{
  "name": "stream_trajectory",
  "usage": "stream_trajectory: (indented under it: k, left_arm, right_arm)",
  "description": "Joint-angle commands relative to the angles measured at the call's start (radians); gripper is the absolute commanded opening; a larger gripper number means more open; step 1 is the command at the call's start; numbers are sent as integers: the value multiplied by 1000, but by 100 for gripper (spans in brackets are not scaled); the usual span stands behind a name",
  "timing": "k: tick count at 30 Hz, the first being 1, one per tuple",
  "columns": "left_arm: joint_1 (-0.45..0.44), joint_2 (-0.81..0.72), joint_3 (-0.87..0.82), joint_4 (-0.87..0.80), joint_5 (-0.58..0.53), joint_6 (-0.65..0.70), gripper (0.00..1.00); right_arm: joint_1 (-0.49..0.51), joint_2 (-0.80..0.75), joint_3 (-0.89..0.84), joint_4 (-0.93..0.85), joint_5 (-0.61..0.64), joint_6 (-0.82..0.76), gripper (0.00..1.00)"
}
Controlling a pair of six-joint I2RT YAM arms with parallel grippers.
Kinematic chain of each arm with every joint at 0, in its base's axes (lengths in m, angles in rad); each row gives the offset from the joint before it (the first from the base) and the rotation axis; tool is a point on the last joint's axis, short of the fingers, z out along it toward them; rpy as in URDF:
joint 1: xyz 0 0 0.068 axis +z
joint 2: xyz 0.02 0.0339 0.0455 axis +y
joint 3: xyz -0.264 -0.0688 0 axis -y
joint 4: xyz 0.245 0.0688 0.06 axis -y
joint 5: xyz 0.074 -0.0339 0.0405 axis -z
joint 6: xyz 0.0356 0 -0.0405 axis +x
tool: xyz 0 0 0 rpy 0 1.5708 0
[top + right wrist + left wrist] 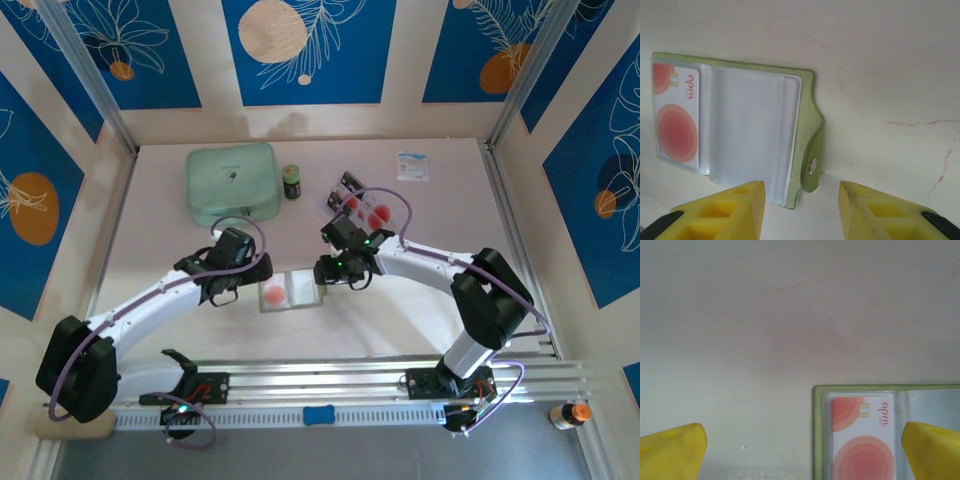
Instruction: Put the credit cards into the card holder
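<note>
Left gripper (802, 452): yellow fingers are standing wide apart, holding nothing.
Right gripper (801, 194): yellow fingers are standing partly apart, holding nothing.
Holder: small olive-green fold-over wallet (807, 125) is lying open on the pale table (880, 60), between both grippers.
Inside: 1 white card with red circles (677, 120) is sitting in a clear sleeve.
Writing: red letters are running sideways, too blurry to read.
Loose: white cards with black strips (365, 208) are lying farther back.

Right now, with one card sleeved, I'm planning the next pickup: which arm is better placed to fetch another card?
Right. The right tool is nearer the loose cards, jaws apart and empty. The left tool is on the far side of the holder, farther from them.
</note>
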Motion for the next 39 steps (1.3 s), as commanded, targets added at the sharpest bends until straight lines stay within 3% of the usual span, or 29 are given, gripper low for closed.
stream_trajectory:
  k: [1,10,13,17,19,27,28,30,32,39]
  left_arm:
    - [10,14,37,7,61,10,100]
    - [5,55,24,60,122,-61,100]
    - [-10,74,27,77,131,-77,100]
    - [-46,119,42,97,135,-95,100]
    - [-65,144,51,105,133,-104,100]
    - [-146,236,104,159,104,-114,100]
    - [-153,245,111,166,101,-110,100]
    - [-168,269,127,180,88,-104,100]
    - [-181,283,139,192,70,-98,100]
    - [-206,305,162,228,46,-90,100]
  right_arm:
    - [-4,41,24,-3,-6,-33,43]
    - [-14,111,54,33,-32,-42,40]
    - [-29,110,34,49,-39,-43,33]
    - [-56,82,-6,63,-38,-39,6]
    - [-70,61,-32,70,-38,-38,0]
    - [-127,-55,-161,90,-33,-30,0]
    - [-133,-68,-172,93,-38,-31,2]
    - [-144,-101,-193,98,-45,-32,18]
    - [-153,-141,-202,86,-50,-31,26]
    - [-180,-306,-210,64,-93,17,27]
